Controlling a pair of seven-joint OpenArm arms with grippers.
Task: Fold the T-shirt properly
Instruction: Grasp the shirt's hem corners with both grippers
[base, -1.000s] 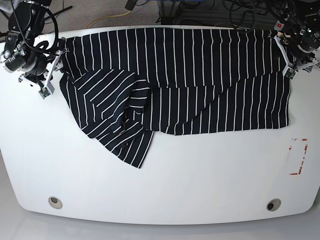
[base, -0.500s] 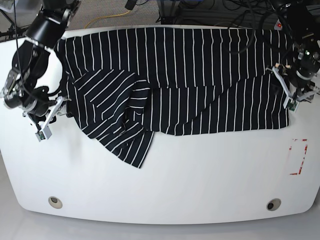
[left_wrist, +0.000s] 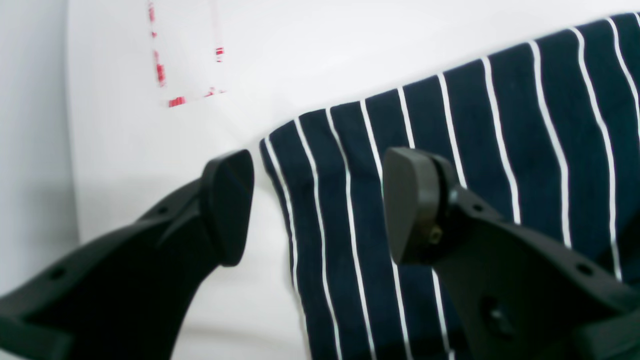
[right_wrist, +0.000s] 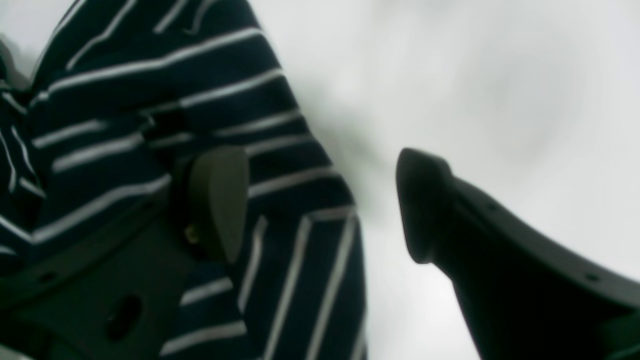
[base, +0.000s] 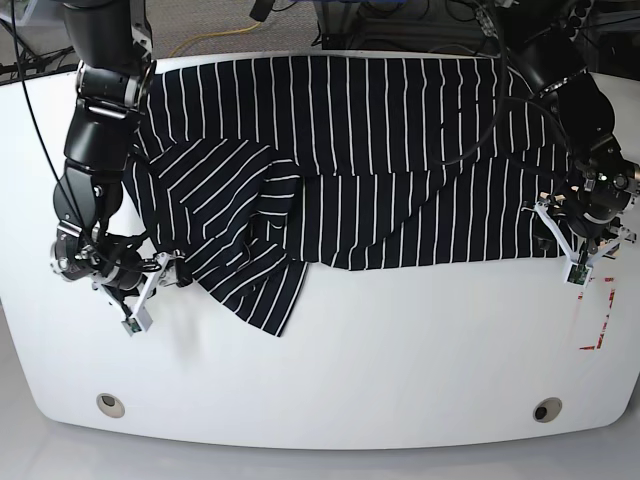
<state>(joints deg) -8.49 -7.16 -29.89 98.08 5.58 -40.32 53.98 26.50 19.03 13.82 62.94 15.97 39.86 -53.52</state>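
The T-shirt (base: 380, 130), black with thin white stripes, lies spread across the back half of the white table (base: 400, 370), with a folded flap hanging toward the front left. My left gripper (base: 566, 250) is open at the shirt's near right corner; in the left wrist view (left_wrist: 320, 205) that corner (left_wrist: 450, 150) lies between the fingers, ungripped. My right gripper (base: 150, 293) is open at the lower left edge of the flap; in the right wrist view (right_wrist: 322, 205) the shirt's edge (right_wrist: 290, 175) sits between the fingers.
A rectangle of red tape marks (base: 598, 315) lies on the table just in front of my left gripper, also in the left wrist view (left_wrist: 185, 55). Two round holes (base: 111, 404) (base: 547, 409) sit near the table's front edge. Cables lie behind the table.
Both arms have moved from the shirt's back corners toward the front along its sides. They now hover above the near right corner and the left flap edge.
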